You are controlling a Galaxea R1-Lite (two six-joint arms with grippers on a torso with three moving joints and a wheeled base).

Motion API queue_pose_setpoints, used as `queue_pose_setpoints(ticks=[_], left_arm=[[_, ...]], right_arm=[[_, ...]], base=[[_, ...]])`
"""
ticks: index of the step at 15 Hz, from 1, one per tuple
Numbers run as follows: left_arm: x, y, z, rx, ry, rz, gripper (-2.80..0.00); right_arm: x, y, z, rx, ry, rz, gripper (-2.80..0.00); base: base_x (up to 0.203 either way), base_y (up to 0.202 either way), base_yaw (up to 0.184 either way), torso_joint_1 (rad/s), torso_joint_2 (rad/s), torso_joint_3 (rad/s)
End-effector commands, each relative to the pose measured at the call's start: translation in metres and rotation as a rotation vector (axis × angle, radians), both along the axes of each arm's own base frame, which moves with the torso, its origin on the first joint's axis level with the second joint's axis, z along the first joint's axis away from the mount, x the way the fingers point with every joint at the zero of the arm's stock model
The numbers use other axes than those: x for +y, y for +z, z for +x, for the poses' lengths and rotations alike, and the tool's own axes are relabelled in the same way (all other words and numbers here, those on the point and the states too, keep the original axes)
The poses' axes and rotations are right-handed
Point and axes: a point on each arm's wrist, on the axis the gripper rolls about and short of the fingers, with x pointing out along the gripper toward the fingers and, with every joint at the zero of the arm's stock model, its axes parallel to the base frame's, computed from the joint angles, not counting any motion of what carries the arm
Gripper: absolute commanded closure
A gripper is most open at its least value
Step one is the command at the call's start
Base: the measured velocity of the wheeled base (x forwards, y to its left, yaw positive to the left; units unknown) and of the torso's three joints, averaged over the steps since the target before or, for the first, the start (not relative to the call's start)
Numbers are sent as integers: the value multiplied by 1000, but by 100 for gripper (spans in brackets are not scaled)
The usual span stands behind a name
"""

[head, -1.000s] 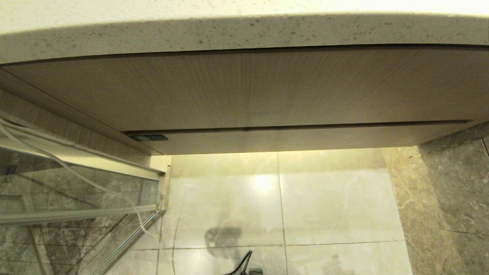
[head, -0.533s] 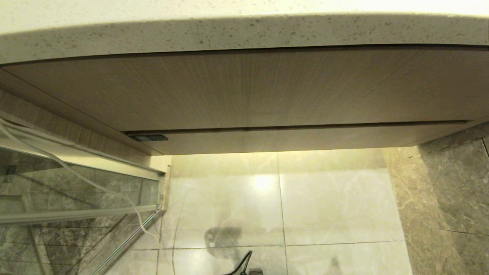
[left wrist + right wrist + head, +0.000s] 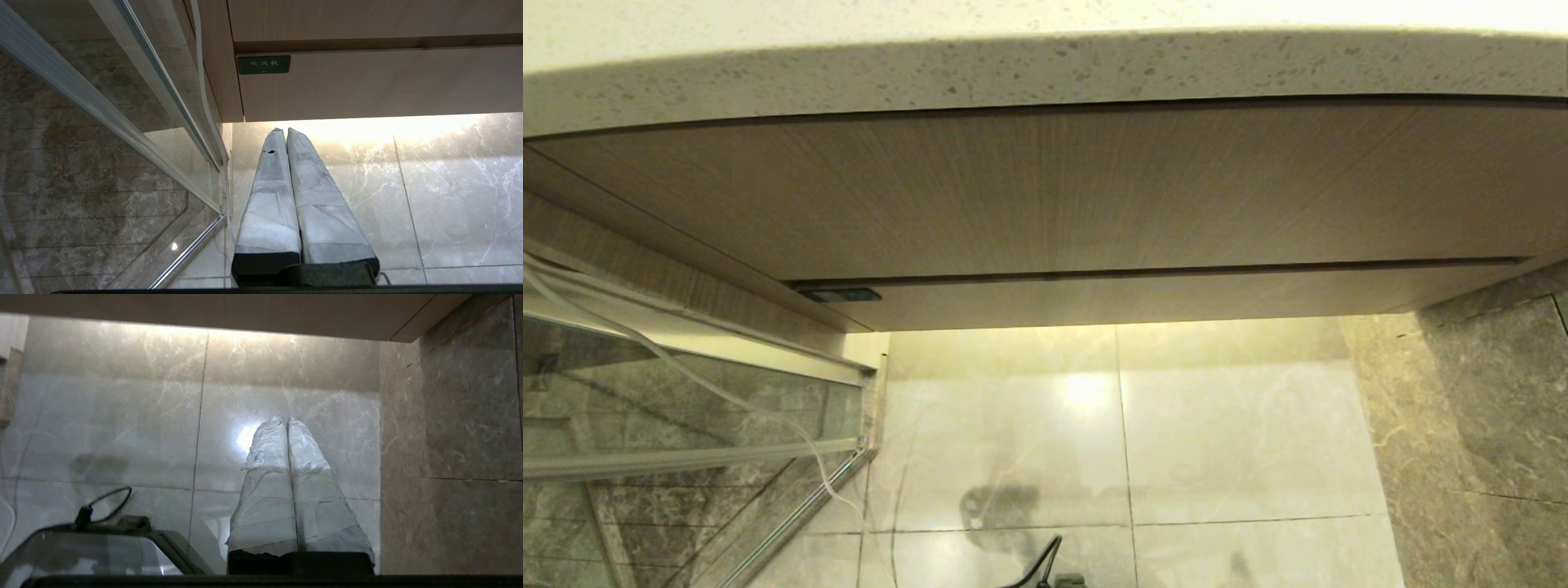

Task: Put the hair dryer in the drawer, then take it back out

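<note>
I see the drawer closed under the table, its narrow front running left to right. No hair dryer is in sight. My left gripper hangs empty, fingers pressed together, low beside the drawer's left end and nearer it. My right gripper, likewise closed and empty, points at the floor.

The right pincer occupied the lower centre of the frame, its two taped fingers pressed together with nothing between them. Beyond it lay pale marble floor tiles bearing a bright light reflection. A darker stone wall filled the right side. A wood-grain underside spanned the top edge. A black cable looped at lower left.
</note>
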Motion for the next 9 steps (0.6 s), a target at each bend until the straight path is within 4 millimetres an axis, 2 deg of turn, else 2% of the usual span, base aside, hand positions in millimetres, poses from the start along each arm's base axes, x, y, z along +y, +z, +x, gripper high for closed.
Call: queue_pose_setpoints(ticks=[1,6,9], left_arm=[[0,-11,4,39,0,-1,0],[0,-11,4,39,0,-1,0],[0,-11,4,39,0,-1,0]], right_arm=[[0,-1,1,1,3,12,0],[0,-7,0,91,0,34,0],[0,-7,1,48,-5,63,0]], base=[[0,0,0,0,0,0],[0,0,0,0,0,0],[0,0,0,0,0,0]])
